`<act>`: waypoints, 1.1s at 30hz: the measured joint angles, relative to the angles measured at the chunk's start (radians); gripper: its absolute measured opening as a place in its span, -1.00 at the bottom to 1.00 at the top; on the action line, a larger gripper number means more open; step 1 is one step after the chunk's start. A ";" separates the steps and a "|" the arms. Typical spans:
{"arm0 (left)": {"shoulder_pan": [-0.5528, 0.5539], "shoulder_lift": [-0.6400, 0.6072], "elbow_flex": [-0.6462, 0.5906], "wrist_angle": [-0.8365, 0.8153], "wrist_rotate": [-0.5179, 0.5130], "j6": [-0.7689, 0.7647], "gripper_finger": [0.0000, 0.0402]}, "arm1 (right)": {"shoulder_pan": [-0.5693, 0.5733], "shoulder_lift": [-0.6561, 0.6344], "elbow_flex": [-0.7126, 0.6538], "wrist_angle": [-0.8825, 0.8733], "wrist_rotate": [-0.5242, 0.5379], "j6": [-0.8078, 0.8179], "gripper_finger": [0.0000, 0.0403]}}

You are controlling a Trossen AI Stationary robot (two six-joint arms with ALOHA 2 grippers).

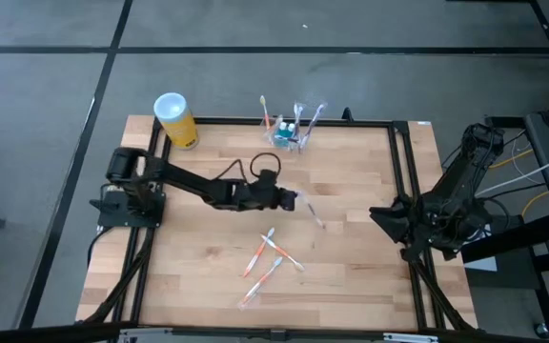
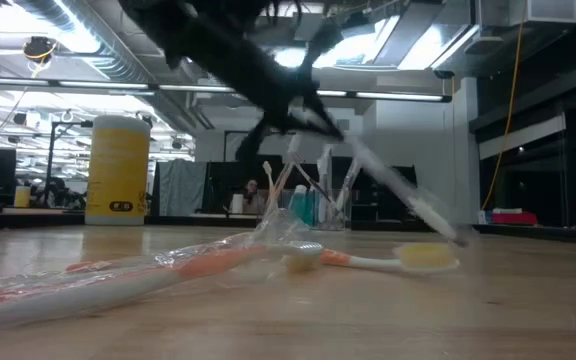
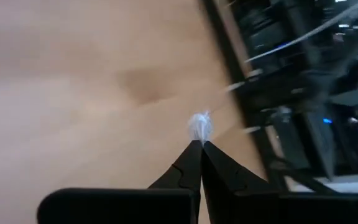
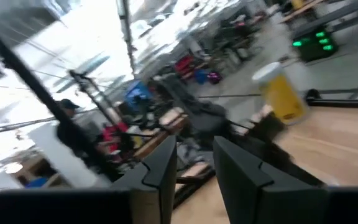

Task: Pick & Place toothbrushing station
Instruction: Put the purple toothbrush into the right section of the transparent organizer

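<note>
The clear toothbrushing station stands at the table's far edge with a few toothbrushes upright in it; it also shows in the low view. My left gripper is mid-table, shut on a toothbrush in a clear wrapper, which slants down from it in the low view. Several wrapped orange-and-white toothbrushes lie on the table nearer the front. My right gripper is open and empty, held back at the table's right edge. My left gripper pinches one end of the wrapped toothbrush between its two shut fingertips; a tuft of clear wrapper sticks out just past them. The toothbrush slants down from the fingers toward the table's right side. I cannot tell whether its lower end touches the table.
A yellow canister with a white top stands at the far left corner of the table. A black frame rail runs along the table's right side.
</note>
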 joint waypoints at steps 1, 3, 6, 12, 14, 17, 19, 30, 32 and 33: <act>-0.005 -0.023 0.000 0.004 -0.013 0.034 -0.99 | -0.004 0.000 0.000 -0.006 0.020 -0.001 -0.46; -0.009 -0.065 0.000 0.040 -0.028 0.124 -0.99 | -0.015 0.000 0.000 -0.023 0.054 -0.002 -0.47; -0.009 -0.138 0.000 0.068 -0.021 0.246 -0.99 | -0.044 -0.001 0.000 -0.045 0.061 -0.008 -0.48; 0.000 -0.237 0.001 0.019 0.030 0.288 -0.99 | -0.145 -0.002 0.000 -0.088 0.025 -0.024 -0.45; 0.000 -0.258 0.001 0.028 0.038 0.288 -0.99 | -0.179 -0.002 0.000 -0.113 0.001 -0.016 -0.42; 0.000 -0.282 0.001 0.026 0.068 0.288 -0.99 | -0.234 -0.003 0.000 -0.144 -0.064 0.012 -0.36; 0.000 -0.297 0.001 0.030 0.108 0.290 -0.99 | -0.280 -0.002 0.000 -0.202 -0.132 0.081 -0.30; 0.000 -0.360 0.008 -0.008 0.244 0.437 -0.99 | -0.625 0.015 0.228 -1.025 -0.625 0.578 -0.15; 0.000 -0.364 0.008 -0.003 0.257 0.453 -0.99 | -0.678 0.032 0.285 -1.067 -0.705 0.540 -0.15; 0.000 -0.364 0.008 -0.003 0.265 0.455 -0.99 | -0.706 0.043 0.313 -1.092 -0.745 0.521 -0.15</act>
